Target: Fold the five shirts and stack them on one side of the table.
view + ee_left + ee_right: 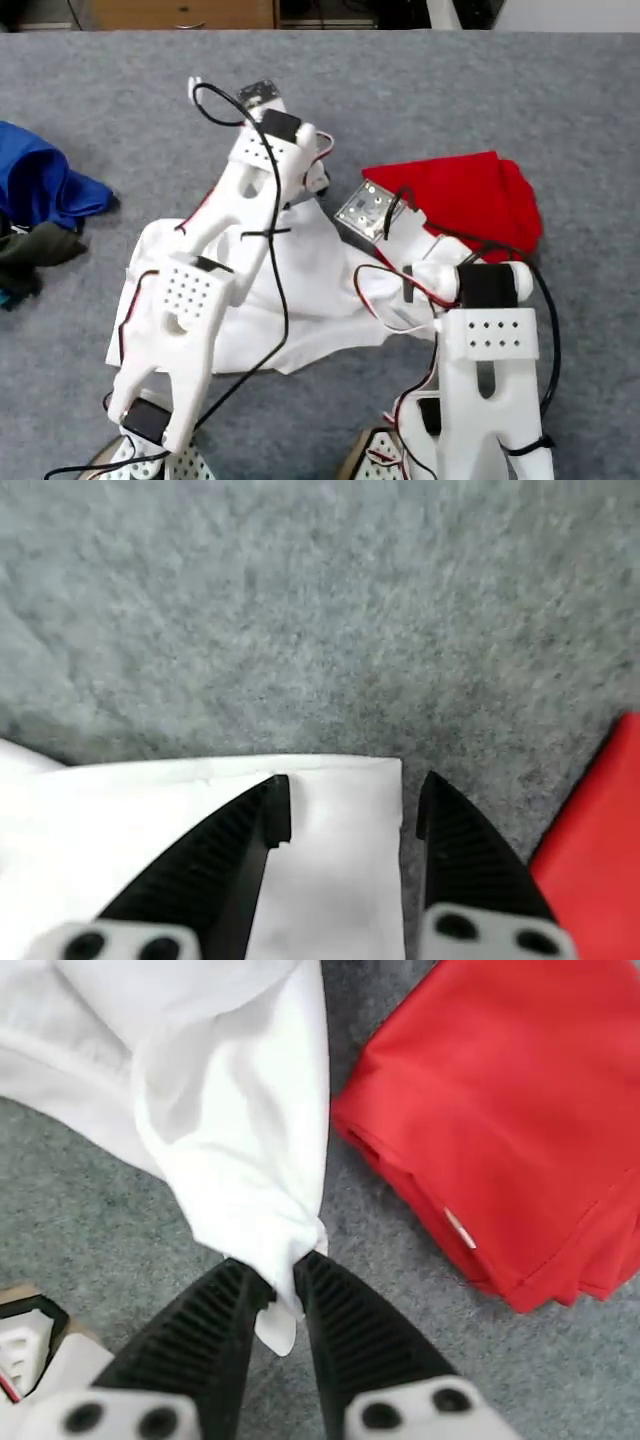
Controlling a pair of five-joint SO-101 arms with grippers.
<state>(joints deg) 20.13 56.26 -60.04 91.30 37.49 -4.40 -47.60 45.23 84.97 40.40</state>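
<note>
Between the two arms, the white shirt (320, 335) lies spread across the grey desk (500, 100), with the folded red shirt (470, 195) just beside it on the right arm's side. The right tool (285, 1268) pinches a bunched edge of the white shirt. The left tool (350, 790) hangs spread over its far corner, one finger above cloth and the other above bare desk. Closing there should catch that edge.

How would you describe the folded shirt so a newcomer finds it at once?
On the grey table in the high view, look to the right side, beside the spread-out white shirt. There lies the red shirt. It alone is neatly folded; the white one lies open and the blue shirt at the left edge is crumpled.
</note>
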